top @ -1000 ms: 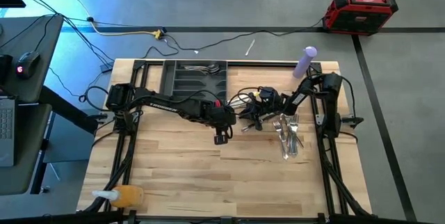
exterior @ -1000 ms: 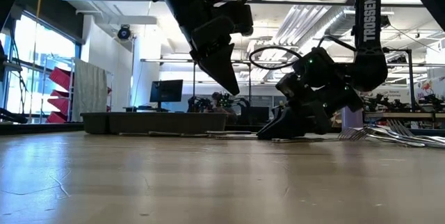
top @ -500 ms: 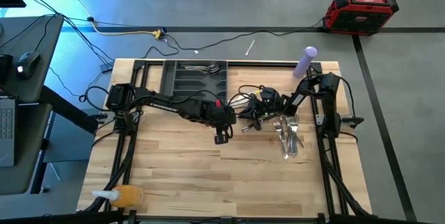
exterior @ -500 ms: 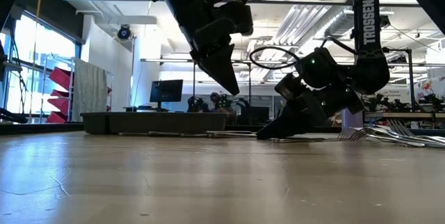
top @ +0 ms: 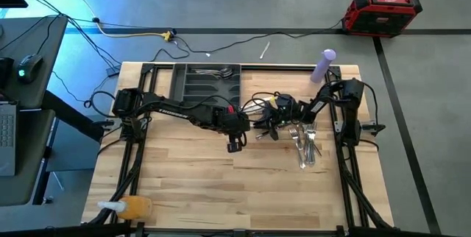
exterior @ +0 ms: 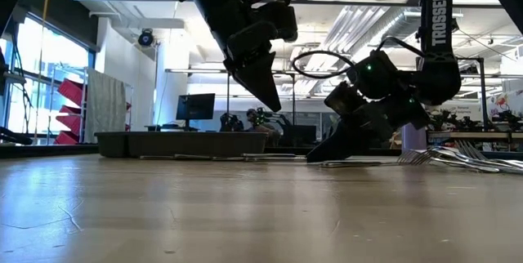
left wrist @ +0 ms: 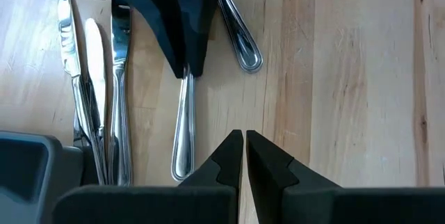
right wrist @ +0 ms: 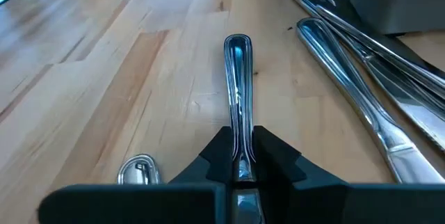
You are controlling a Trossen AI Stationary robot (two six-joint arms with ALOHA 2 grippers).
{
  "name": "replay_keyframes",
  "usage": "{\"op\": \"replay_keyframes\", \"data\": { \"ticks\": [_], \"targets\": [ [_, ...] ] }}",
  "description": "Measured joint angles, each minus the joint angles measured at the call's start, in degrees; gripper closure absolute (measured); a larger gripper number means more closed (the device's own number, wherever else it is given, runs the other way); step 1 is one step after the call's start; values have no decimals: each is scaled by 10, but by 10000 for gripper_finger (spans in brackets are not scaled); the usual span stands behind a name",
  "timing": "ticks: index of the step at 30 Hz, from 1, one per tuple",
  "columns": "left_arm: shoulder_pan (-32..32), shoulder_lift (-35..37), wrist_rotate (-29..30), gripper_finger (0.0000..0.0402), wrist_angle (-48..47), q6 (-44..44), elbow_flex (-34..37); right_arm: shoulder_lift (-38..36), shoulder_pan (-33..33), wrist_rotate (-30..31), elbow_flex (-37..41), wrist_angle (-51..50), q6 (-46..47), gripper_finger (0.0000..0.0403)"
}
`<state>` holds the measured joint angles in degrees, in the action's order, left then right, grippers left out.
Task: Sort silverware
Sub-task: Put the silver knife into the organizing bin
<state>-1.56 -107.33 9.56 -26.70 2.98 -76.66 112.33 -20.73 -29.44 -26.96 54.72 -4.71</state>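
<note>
We had the right gripper [right wrist: 236, 156] down on the table [top: 191, 185] near its middle, pinching the handle of one utensil [right wrist: 237, 78] (spoon or fork, we could not tell) that lay flat on the wood. The loose silverware [top: 305, 145] sat toward the right edge, the tray [top: 206, 82] at the far edge. Our left gripper [left wrist: 244, 156] hovered nearby, fingers pressed together. With so thin a hold, we judged the handle might slip or swing on lifting and strike its neighbours.
</note>
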Motion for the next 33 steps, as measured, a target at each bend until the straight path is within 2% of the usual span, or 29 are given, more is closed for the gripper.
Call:
{"op": "replay_keyframes", "data": {
  "ticks": [9,12,16,21,26,29,33],
  "targets": [
    [0,0,-1,399,0,0,0,-2,18,-4,-2,36,17,383],
    [0,0,-9,388,0,-2,0,-3,18,-9,-2,49,24,383],
    [0,0,-15,352,2,-43,1,-3,18,-9,-2,52,24,383],
    [6,0,-30,276,64,-116,50,-3,18,-10,-2,53,24,383],
    [17,0,30,205,120,-154,97,-3,18,-10,-3,55,24,383],
    [17,0,56,187,147,-170,110,-3,18,-10,-3,56,24,383],
    [17,0,63,187,151,-178,121,-3,18,-10,-3,56,24,383]
  ]
}}
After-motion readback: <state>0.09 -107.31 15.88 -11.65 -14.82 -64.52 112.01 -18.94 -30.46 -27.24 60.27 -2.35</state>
